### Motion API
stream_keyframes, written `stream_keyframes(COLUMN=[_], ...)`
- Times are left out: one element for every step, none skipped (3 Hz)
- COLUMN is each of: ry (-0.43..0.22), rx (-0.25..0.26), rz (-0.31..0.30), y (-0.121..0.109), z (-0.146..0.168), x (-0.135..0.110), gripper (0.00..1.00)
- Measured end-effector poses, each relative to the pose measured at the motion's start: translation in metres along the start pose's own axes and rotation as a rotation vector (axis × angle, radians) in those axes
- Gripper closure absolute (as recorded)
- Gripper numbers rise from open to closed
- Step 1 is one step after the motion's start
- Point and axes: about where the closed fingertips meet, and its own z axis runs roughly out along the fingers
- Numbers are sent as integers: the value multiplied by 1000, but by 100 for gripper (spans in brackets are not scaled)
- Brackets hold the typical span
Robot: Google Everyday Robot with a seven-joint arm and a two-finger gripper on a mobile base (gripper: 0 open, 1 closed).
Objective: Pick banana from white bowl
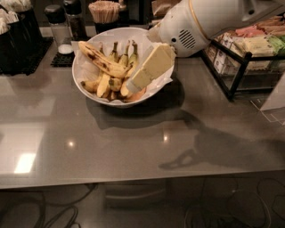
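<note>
The white bowl (87, 90) with crinkled paper lining stands at the back middle of the grey counter. The long bruised banana (100, 59) lies across the top left of the fruit, over a bunch of smaller yellow bananas (116, 76). My gripper (133, 84), with cream-coloured fingers, reaches in from the upper right and hangs over the right side of the bowl, its tip just above the small bananas and right of the long banana.
Black condiment holders (20, 26), a shaker (55, 22) and a cup of stirrers (104, 11) stand behind the bowl. A black wire rack of packets (249, 53) stands at the right. The counter's front edge runs across the lower picture.
</note>
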Motion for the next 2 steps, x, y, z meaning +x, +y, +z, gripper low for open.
stream_keyframes(ry=[-62,-140], rx=[2,-20], rz=[21,40], y=[-4,-18], z=[13,45], x=[-4,-18], gripper=[0,0])
